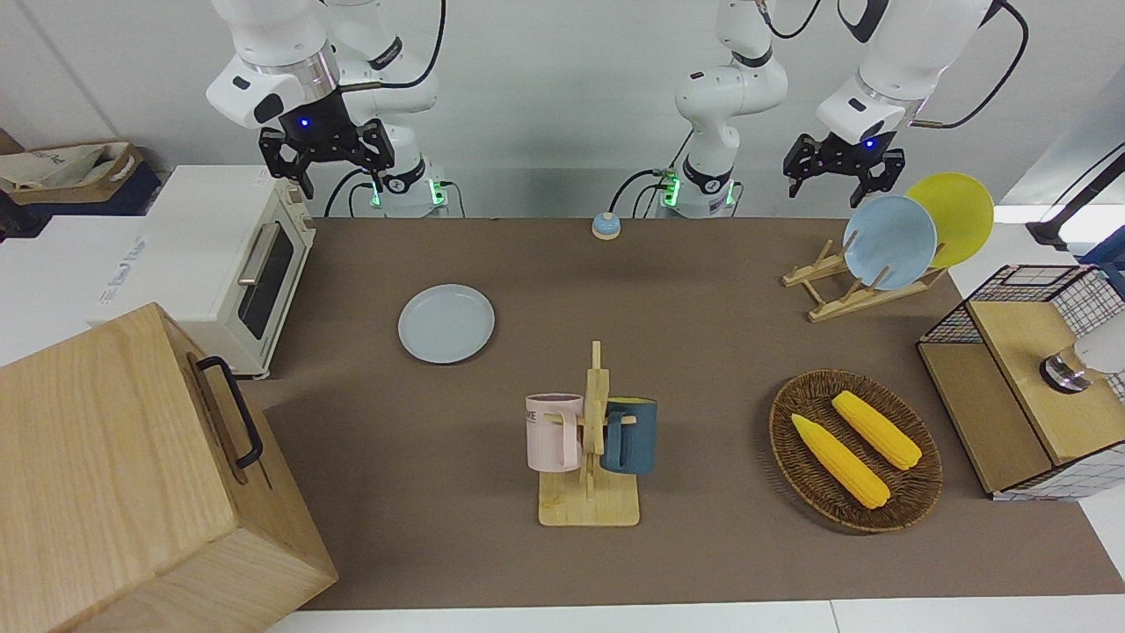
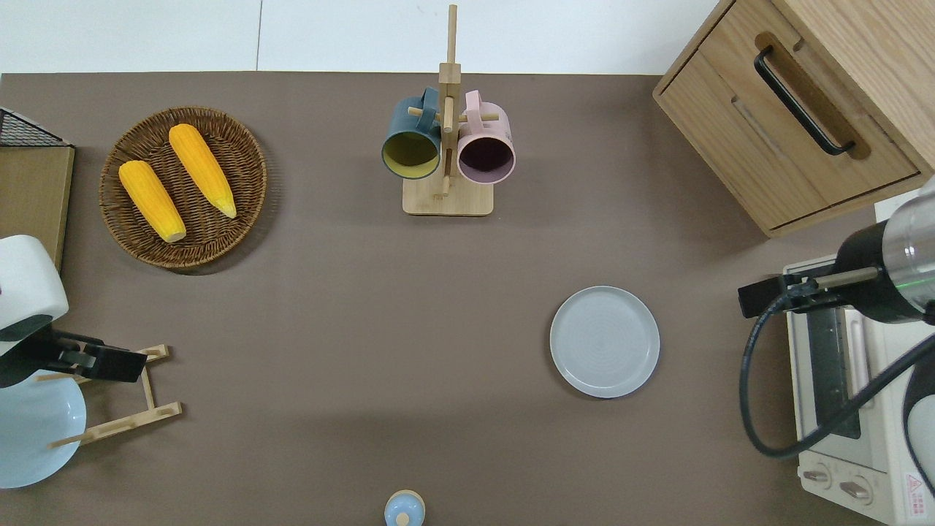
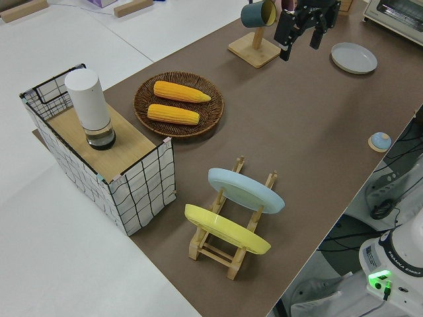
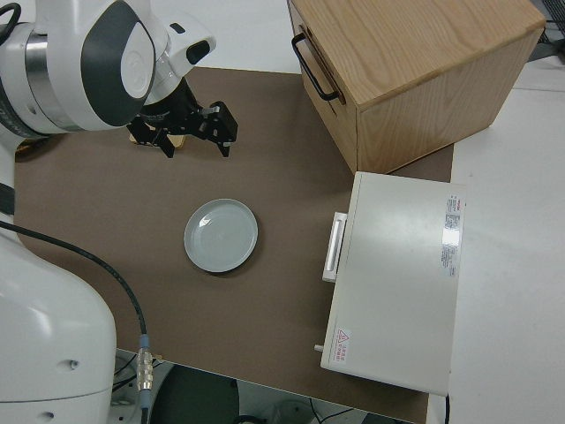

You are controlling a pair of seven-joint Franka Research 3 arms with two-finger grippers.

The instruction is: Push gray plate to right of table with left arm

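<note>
one gray plate lies flat near the toaster oven.

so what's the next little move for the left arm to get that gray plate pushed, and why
Probably carry the left gripper across the table toward the gray plate. It hangs up over the plate rack at its own end, fingers open, while the plate lies flat and untouched toward the right arm's end. It likely needs to come down beside the plate's edge facing the left arm before pushing.
</note>
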